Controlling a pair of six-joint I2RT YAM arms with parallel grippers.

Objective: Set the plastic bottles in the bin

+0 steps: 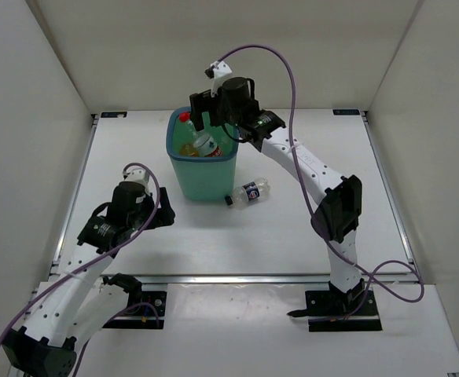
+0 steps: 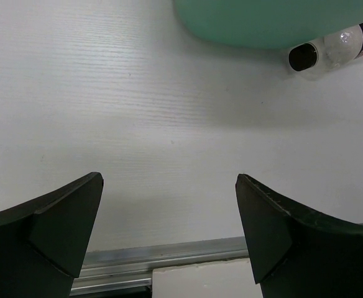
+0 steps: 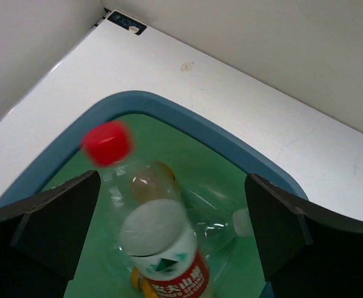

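Red-capped bottle point(image 3: 153, 236) — under right gripper point(image 3: 172, 181), inside bin point(image 3: 169, 105)

Bin point(image 1: 202, 169): stands on the surface point(image 1: 135, 149), toward the back, a bit left of the middle.
Bottles in the bin point(image 3: 163, 248): piled inside, one on top of the others.
Lying bottle point(image 1: 247, 192): on its side on the surface, just beside the bin's front right corner.
Right jaws: up above the bin.
Left jaws: in front of the bin, off to its left, well apart from it.
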